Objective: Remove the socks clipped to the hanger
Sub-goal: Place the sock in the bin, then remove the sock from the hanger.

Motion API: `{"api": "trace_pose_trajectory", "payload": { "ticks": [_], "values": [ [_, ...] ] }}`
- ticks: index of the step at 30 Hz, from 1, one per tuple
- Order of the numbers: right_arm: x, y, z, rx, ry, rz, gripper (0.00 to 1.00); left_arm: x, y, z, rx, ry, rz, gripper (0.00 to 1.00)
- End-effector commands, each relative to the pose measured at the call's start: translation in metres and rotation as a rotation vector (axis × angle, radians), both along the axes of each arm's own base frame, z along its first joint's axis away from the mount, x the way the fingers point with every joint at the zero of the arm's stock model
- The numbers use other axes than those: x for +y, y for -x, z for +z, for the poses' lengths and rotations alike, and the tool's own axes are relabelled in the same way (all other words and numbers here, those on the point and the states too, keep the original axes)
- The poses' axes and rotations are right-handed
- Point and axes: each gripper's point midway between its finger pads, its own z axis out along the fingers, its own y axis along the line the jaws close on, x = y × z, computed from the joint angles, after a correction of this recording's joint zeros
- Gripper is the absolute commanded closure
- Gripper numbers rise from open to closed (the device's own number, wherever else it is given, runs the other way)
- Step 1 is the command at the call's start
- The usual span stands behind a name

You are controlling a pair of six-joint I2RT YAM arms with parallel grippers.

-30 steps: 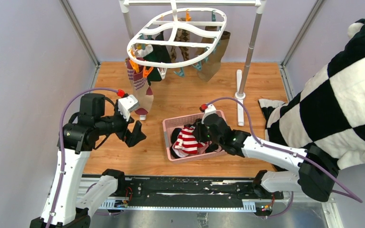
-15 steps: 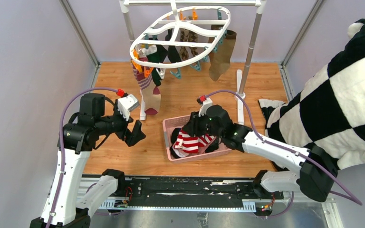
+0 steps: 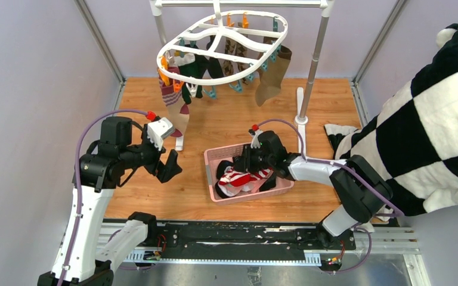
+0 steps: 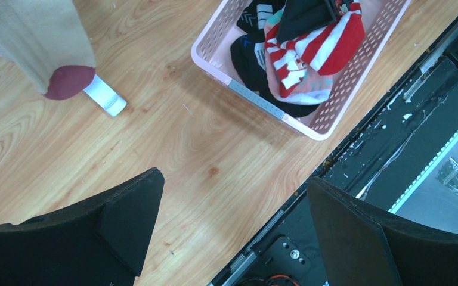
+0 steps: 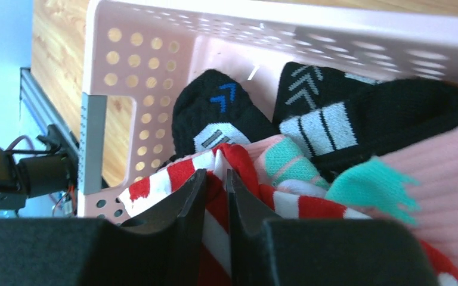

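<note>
The white oval hanger [image 3: 223,40] hangs at the back with several socks clipped under it: a striped beige one [image 3: 178,110] at the left, dark ones in the middle, an olive-brown one [image 3: 272,74] at the right. My right gripper [image 3: 245,165] is low in the pink basket [image 3: 212,159], shut on the red-white striped sock [image 5: 214,220], which lies on the pile of socks there [image 3: 238,179]. My left gripper [image 3: 170,168] is open and empty above the wood floor left of the basket. The beige sock's red toe [image 4: 65,80] hangs at the top left of the left wrist view.
The grey pole rack [image 3: 315,56] with white feet [image 3: 301,122] holds the hanger. A large black-and-white checked plush cloth [image 3: 423,119] fills the right side. Black socks [image 5: 214,113] and a pink and teal sock [image 5: 393,179] lie in the basket. The black rail [image 3: 232,235] runs along the near edge.
My right gripper has stayed over the basket, still holding the striped sock, with the arm now bent closer in. The hanger has swung and its socks have shifted. The left arm is still.
</note>
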Motion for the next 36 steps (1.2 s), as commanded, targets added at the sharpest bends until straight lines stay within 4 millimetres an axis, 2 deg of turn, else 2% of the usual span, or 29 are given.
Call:
{"api": "trace_pose_trajectory", "payload": {
  "ticks": [1, 3, 5, 9, 11, 13, 15, 17, 18, 20, 25, 28, 31, 32, 36],
  "values": [
    [-0.032, -0.013, -0.012, -0.125, 0.096, -0.142, 0.74, 0.001, -0.007, 0.009, -0.027, 0.0, 0.02, 0.0],
    [-0.036, -0.017, 0.015, -0.221, 0.069, -0.176, 0.67, 0.002, -0.011, 0.011, -0.027, 0.001, 0.034, 0.0],
    [-0.037, -0.016, 0.043, -0.325, 0.076, -0.178, 0.54, 0.006, -0.019, 0.016, -0.032, 0.014, 0.074, 0.0],
    [-0.035, -0.016, 0.103, -0.55, 0.106, -0.212, 0.29, 0.028, -0.043, 0.026, -0.047, 0.042, 0.195, 0.0],
    [-0.026, -0.013, 0.129, -0.629, 0.105, -0.202, 0.21, 0.042, -0.053, 0.027, -0.036, 0.059, 0.253, 0.0],
    [-0.009, -0.012, 0.153, -0.697, 0.077, -0.166, 0.15, 0.052, -0.06, 0.026, -0.024, 0.081, 0.284, 0.0],
    [0.014, -0.01, 0.167, -0.749, 0.048, -0.115, 0.12, 0.06, -0.064, 0.025, -0.015, 0.098, 0.309, 0.0],
    [0.037, -0.012, 0.173, -0.808, 0.048, -0.077, 0.1, 0.068, -0.069, 0.024, -0.004, 0.115, 0.332, 0.0],
    [0.051, -0.017, 0.168, -0.841, 0.079, -0.053, 0.1, 0.072, -0.07, 0.024, -0.001, 0.122, 0.343, 0.0],
    [0.078, -0.023, 0.17, -0.914, 0.099, -0.021, 0.08, 0.078, -0.072, 0.024, -0.003, 0.135, 0.361, 0.0],
    [0.135, -0.067, 0.168, -1.027, 0.139, -0.05, 0.07, 0.088, -0.073, 0.02, 0.008, 0.144, 0.392, 0.0],
    [0.151, -0.101, 0.168, -1.062, 0.22, -0.182, 0.07, 0.097, -0.072, 0.017, 0.017, 0.149, 0.418, 0.0],
    [0.168, -0.125, 0.166, -1.113, 0.276, -0.248, 0.06, 0.105, -0.072, 0.013, 0.033, 0.141, 0.433, 0.0],
    [0.175, -0.134, 0.176, -1.133, 0.282, -0.283, 0.05, 0.108, -0.072, 0.011, 0.04, 0.136, 0.438, 0.0],
    [0.2, -0.16, 0.17, -1.178, 0.318, -0.324, 0.02, 0.116, -0.073, 0.004, 0.061, 0.121, 0.442, 0.0]
  ]
}}
